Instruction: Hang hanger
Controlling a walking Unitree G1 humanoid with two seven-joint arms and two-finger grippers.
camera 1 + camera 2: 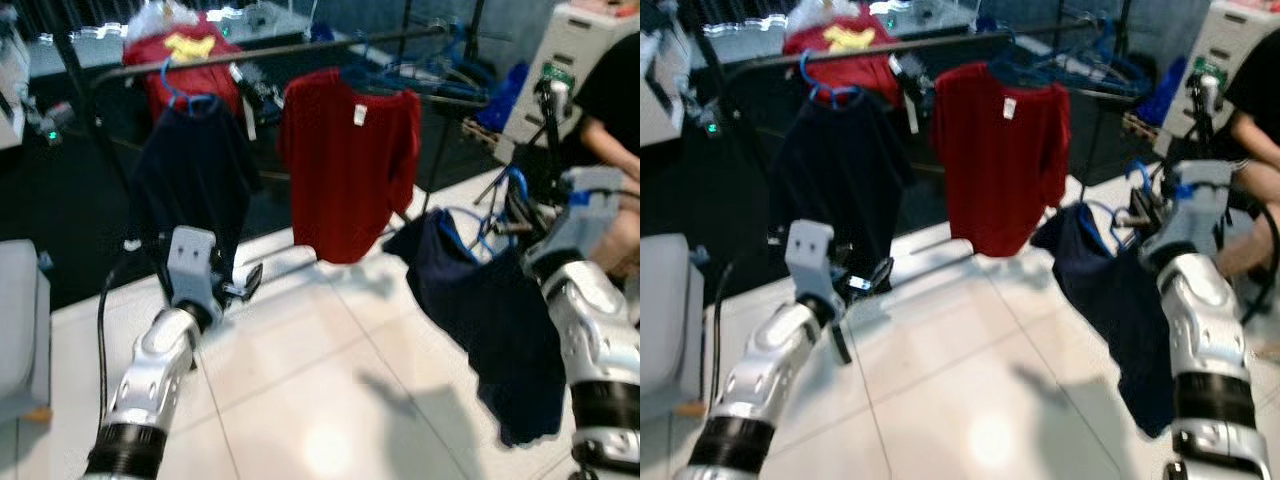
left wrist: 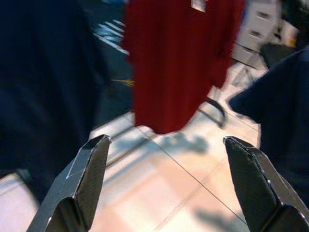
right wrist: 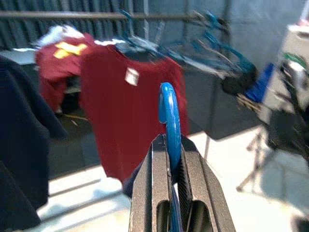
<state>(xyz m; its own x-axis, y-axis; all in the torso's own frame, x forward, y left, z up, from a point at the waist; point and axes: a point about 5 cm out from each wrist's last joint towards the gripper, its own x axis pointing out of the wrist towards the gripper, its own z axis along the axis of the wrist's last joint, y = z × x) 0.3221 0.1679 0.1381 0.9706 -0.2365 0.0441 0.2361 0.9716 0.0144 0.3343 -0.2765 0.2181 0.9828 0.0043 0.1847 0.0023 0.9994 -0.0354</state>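
Observation:
My right gripper [image 1: 507, 222] is shut on the hook of a blue hanger [image 3: 168, 112] that carries a dark navy shirt [image 1: 495, 325]. The shirt hangs low, to the right of the clothes rail [image 1: 270, 50] and below it. On the rail hang a red shirt [image 1: 350, 170] and another dark shirt [image 1: 195, 185] on a blue hanger [image 1: 185, 92]. My left gripper [image 2: 166, 141] is open with nothing between its fingers. It is held low in front of the dark shirt on the rail, above the white floor.
Several spare blue hangers [image 1: 440, 62] crowd the rail's right end. A person [image 1: 615, 100] sits at the far right beside a white cabinet [image 1: 570, 45] and a thin stand [image 1: 548, 110]. A grey seat [image 1: 20, 320] is at the left.

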